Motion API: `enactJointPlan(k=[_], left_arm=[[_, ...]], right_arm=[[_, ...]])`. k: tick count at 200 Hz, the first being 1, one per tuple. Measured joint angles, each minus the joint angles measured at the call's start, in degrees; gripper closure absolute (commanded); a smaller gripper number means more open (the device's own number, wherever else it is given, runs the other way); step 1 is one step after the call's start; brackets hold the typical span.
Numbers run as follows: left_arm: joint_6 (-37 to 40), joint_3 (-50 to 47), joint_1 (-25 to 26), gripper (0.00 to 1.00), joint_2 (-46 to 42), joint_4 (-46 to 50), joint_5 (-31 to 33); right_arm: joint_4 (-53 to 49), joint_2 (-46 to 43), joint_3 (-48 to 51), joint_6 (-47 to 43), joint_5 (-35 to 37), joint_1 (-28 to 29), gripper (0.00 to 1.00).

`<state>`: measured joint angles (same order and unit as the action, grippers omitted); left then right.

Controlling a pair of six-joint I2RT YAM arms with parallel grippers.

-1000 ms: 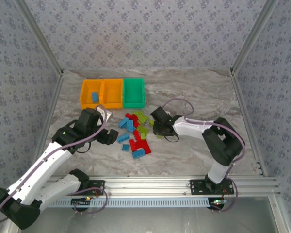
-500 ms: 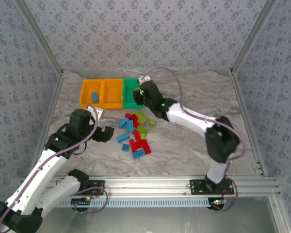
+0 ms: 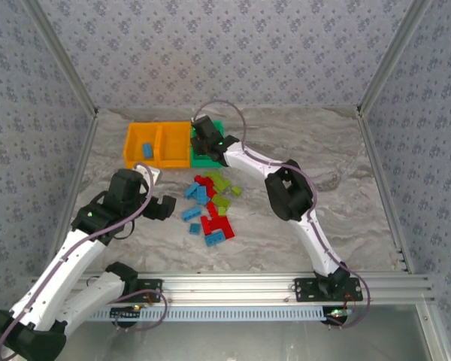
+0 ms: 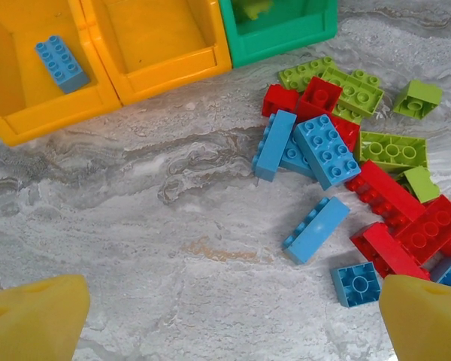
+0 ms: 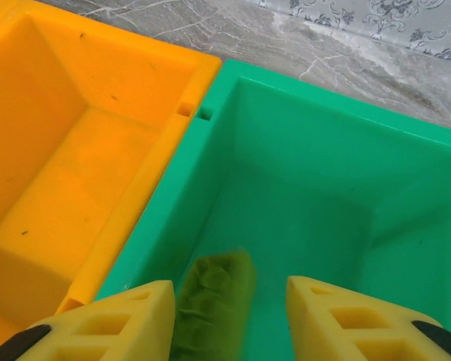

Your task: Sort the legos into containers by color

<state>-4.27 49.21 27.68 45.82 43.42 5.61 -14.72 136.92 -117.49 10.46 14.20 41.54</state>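
Dropping blurred lime lego (image 5: 214, 301) into green container (image 5: 323, 150) from spread right gripper (image 5: 225, 304). Next, probably: lowering likewise spread left gripper (image 4: 231, 320) squarely over loose blue lego (image 4: 316, 229).

The grey marbled table (image 3: 255, 241) bears three joined bins (image 3: 173, 162) and a loose heap of legos (image 3: 210, 224).

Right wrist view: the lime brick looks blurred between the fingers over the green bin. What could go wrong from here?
1. The lime brick is blurred between the fingers of the open right gripper, close to the wall the green bin shares with the orange bin. It may bounce out or land on the wrong side.
2. A blue brick lies tight against a red brick, so the open left gripper might pinch both colors at once.
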Motion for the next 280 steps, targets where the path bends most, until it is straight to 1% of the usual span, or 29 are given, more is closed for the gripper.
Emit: enactJointPlan(k=[33,53,66,82,101,128,144,157,172,191,210,238,259,280], left_arm=[[0.2,0.0,0.0,0.01,0.4,0.0,0.3],[0.8,-0.6,0.0,0.01,0.4,-0.5,0.4],[0.9,-1.2,0.0,0.01,0.4,-0.4,0.1],[0.0,-1.0,0.0,0.01,1.1,-0.2,-0.7],[-3.5,1.2,0.3,0.01,3.4,0.5,-1.9],[-7.9,2.9,3.0,0.01,7.3,-5.4,-3.8],[-8.9,3.9,4.7,0.02,12.5,-8.0,-4.3],[-8.9,6.4,6.1,0.04,19.6,-9.2,-4.1],[-8.7,9.5,7.4,0.08,27.5,-10.7,-3.3],[-7.6,13.1,8.3,0.13,36.3,-12.2,-2.6],[-5.7,17.1,8.4,0.18,44.6,-13.4,-1.6],[-2.7,23.6,8.3,0.31,55.3,-14.1,-0.6],[-0.8,26.5,8.3,0.39,60.4,-14.1,-0.3],[0.5,27.4,8.3,0.46,62.9,-14.1,-0.5]], right_arm=[[-3.0,-2.8,-0.2,0.0,-0.1,0.2,0.54],[-4.0,-9.2,4.8,0.0,-1.4,0.4,0.51],[-4.1,-15.5,10.4,0.1,-3.0,0.4,0.45],[-4.1,-25.5,18.8,0.3,-5.5,0.4,0.39],[-3.1,-37.7,29.9,0.9,-7.9,0.5,0.32],[-1.0,-54.4,47.5,3.4,-10.6,0.8,0.23],[-0.9,-62.6,57.5,5.9,-12.7,1.0,0.19],[-1.0,-68.3,65.1,8.0,-14.6,1.2,0.15],[-1.5,-73.8,71.6,10.1,-16.2,1.4,0.1],[-1.9,-80.7,77.9,12.4,-17.2,1.7,0.08],[-2.3,-85.8,80.9,14.0,-17.2,1.8,0.07],[-2.7,-89.7,82.0,15.4,-16.5,1.7,0.06],[-3.1,-90.2,82.0,15.8,-15.9,1.7,0.06],[-3.2,-90.2,82.1,16.2,-15.3,1.6,0.06]])
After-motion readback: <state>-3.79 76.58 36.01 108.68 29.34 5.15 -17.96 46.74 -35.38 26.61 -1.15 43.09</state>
